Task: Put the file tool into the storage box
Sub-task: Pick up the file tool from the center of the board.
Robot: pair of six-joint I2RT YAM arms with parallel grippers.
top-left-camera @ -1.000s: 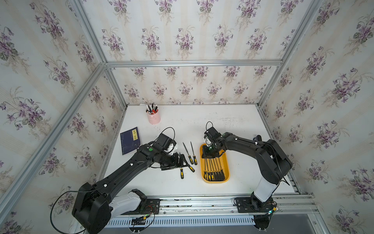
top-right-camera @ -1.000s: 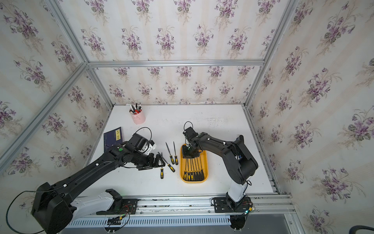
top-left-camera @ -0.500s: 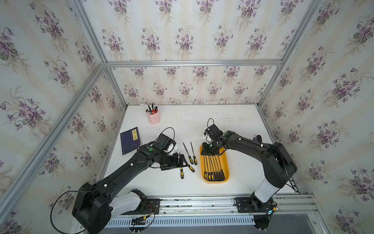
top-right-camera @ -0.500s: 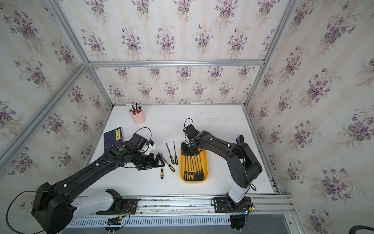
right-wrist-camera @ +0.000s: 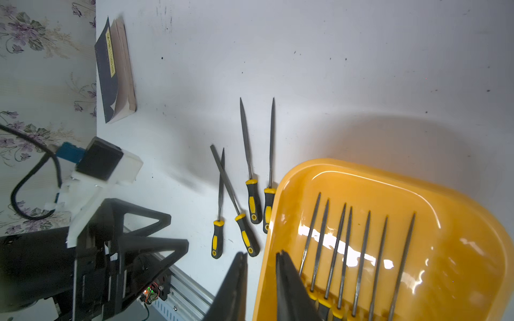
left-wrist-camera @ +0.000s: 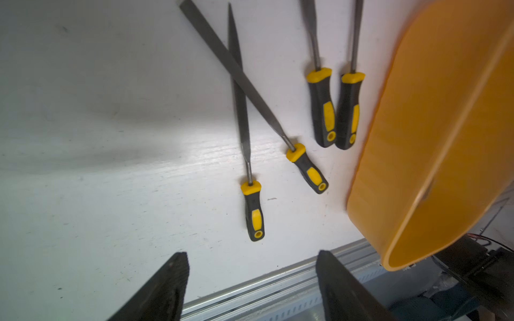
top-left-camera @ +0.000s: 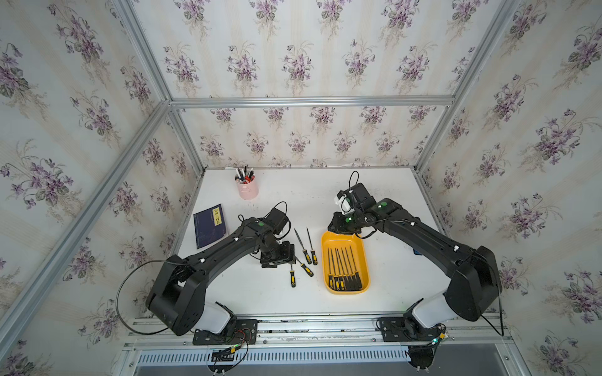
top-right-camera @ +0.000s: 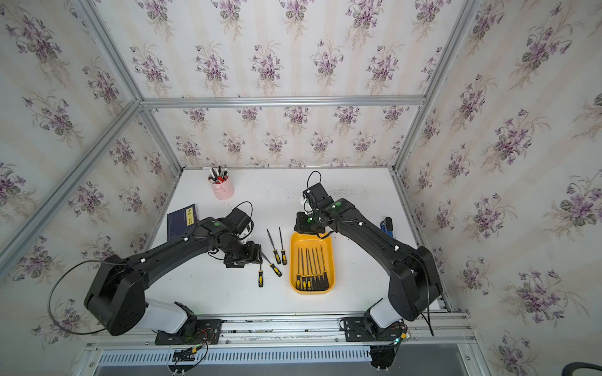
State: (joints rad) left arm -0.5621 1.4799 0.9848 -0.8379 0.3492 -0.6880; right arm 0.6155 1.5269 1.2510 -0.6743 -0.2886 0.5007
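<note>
Nearest: boxed files, seven, are lying side by side in the box, handles at the near end. The task is being judged well along but not finished.

Beside the box, on the table, four more files are lying loose. A parallel pair is lying just beside the box wall. A crossed pair is lying a little further off, one blade over the other.

Left gripper: being lowered over the crossed pair, jaws spread, nothing between them. Change noted: the jaws are being narrowed from the wider spread of a second ago, while the arm is being lowered. This is being read as the start of a pinch on one crossed file; which one cannot be told. With the blades overlapping, the other file is likely to be dragged along.

Further out: right gripper, fingers a narrow slit apart, nothing pinched. It is being lifted up above the box's far end. This is being read as a delivery done and the way being cleared.

Farthest: book and pen cup, not being touched.
</note>
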